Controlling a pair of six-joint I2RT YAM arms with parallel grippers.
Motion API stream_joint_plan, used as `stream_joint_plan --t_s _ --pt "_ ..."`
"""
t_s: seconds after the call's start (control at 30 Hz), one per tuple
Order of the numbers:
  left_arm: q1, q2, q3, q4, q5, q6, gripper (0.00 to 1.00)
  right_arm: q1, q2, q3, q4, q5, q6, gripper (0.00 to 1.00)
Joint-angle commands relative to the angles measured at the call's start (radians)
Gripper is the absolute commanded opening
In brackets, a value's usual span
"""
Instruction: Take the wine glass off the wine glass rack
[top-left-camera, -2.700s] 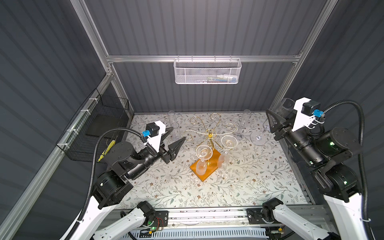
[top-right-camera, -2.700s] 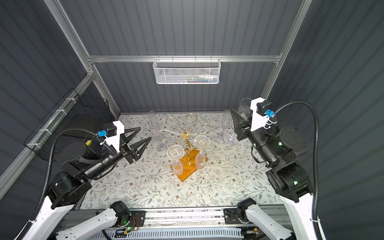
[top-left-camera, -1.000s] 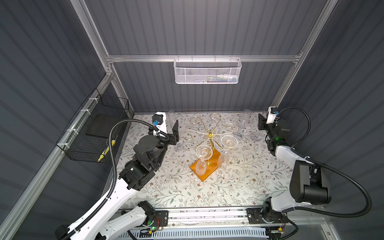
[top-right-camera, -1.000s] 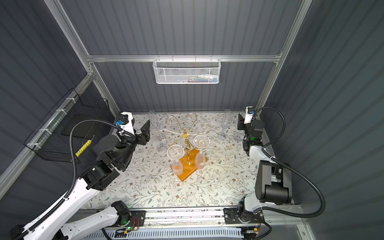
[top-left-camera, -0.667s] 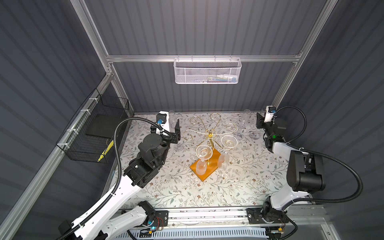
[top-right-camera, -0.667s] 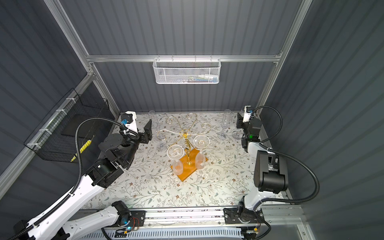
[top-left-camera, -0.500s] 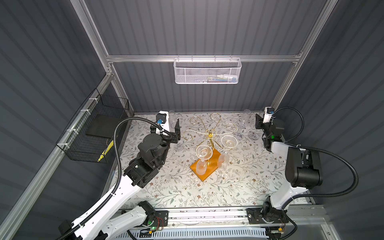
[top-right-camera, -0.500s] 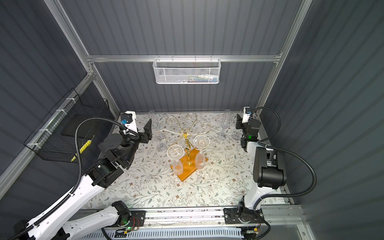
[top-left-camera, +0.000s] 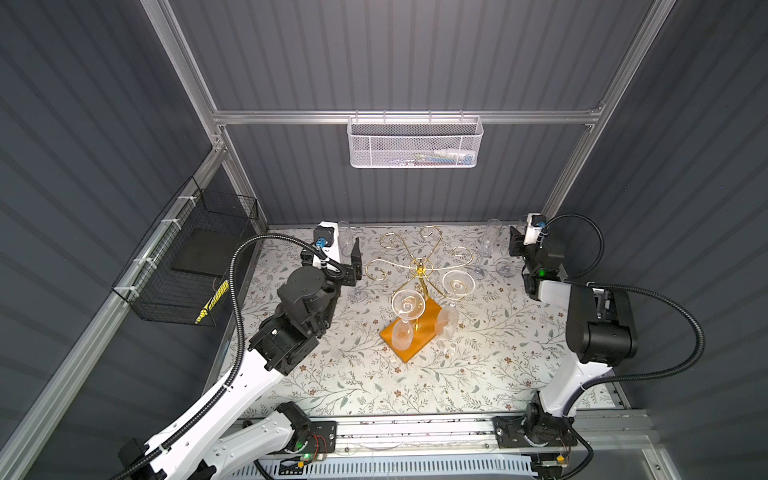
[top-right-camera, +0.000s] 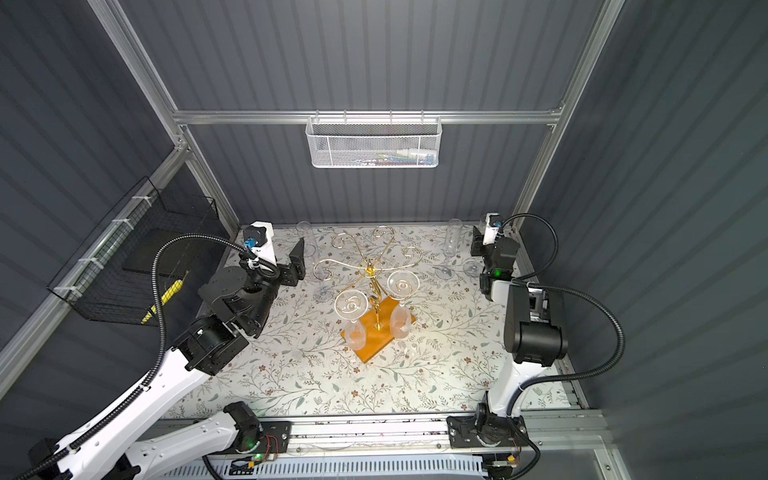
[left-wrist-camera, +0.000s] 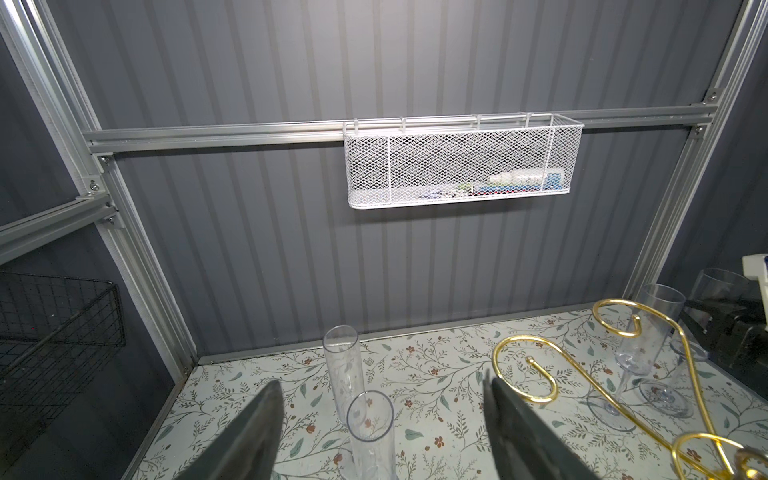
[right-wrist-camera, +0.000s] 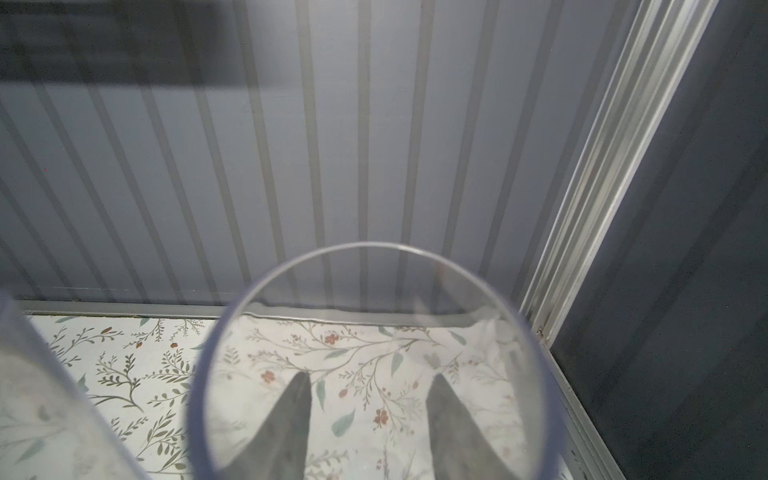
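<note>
The gold wine glass rack (top-left-camera: 420, 266) stands mid-table on its orange base (top-left-camera: 415, 345). Two clear wine glasses (top-left-camera: 402, 332) (top-left-camera: 446, 320) hang upside down from its arms. At the back left my left gripper (left-wrist-camera: 382, 399) is open, with an upright glass (left-wrist-camera: 370, 419) standing ahead of and below its fingers and a second glass (left-wrist-camera: 343, 361) behind it. In the back right corner my right gripper (right-wrist-camera: 372, 395) is shut on a wine glass (right-wrist-camera: 374, 316); the fingers (right-wrist-camera: 291, 415) show through its clear wall. In a top view that gripper (top-left-camera: 515, 245) sits low over the cloth.
Another upright glass (top-left-camera: 490, 241) stands just left of the right gripper. A white mesh basket (top-left-camera: 414, 143) hangs on the back wall and a black wire basket (top-left-camera: 195, 266) on the left wall. The rack's curled arms (left-wrist-camera: 540, 374) reach close to the left gripper.
The right arm has come down from a high position to the table's back right corner; the left has come down only a little. Over the last second the left jaws have spread a little wider. The right gripper has stayed nearly still.
</note>
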Motion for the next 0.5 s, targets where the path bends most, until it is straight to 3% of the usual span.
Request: stream_joint_plan --t_s 0.0,0.47 --pt "-0.002 0.002 -0.015 0.030 -0.013 0.011 0.78 -0.004 0.007 0.025 0.058 -0.005 -0.011 0.39" --pt "0.000 0.022 -0.018 0.044 -0.012 0.008 0.78 -0.004 0.024 0.008 0.046 -0.011 -0.024 0.44"
